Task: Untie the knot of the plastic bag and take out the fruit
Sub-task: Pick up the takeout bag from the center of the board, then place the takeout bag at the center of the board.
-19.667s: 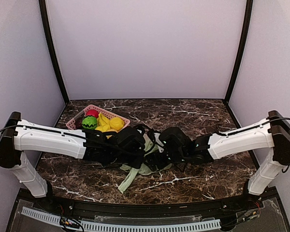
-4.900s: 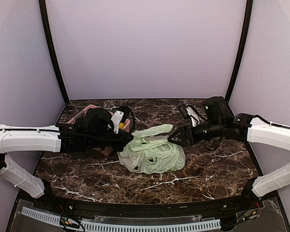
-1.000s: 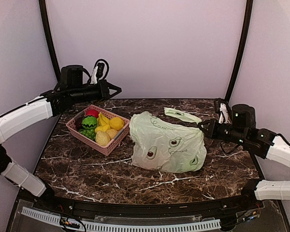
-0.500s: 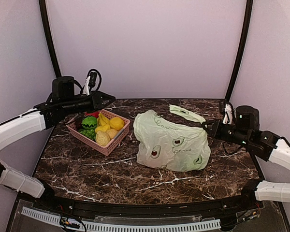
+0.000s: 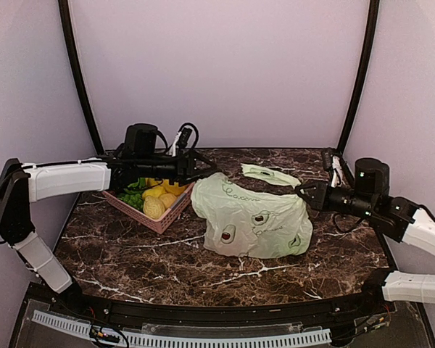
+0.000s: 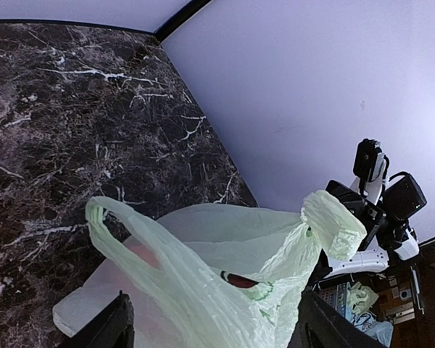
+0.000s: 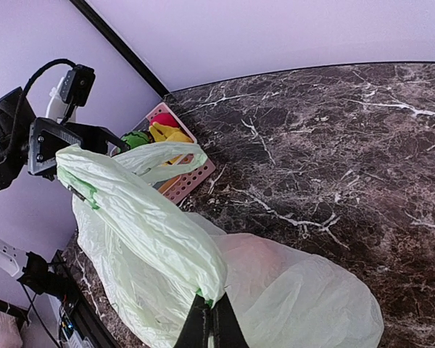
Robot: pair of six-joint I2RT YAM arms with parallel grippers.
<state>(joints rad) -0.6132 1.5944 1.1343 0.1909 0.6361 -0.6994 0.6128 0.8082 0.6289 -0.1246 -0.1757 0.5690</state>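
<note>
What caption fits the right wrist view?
Right gripper shut on pale green plastic bag, pink fruit basket beyond.

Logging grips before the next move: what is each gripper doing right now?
Left gripper: open, holding nothing.
Right gripper: closed, pinching the plastic bag.

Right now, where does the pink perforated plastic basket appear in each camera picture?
Top external: pink perforated plastic basket, left of centre, left of the pale green plastic bag.
Left wrist: not in it.
Right wrist: basket upper left, behind the bag's loop handle.
Shared landmark: the bag, in all three.
</note>
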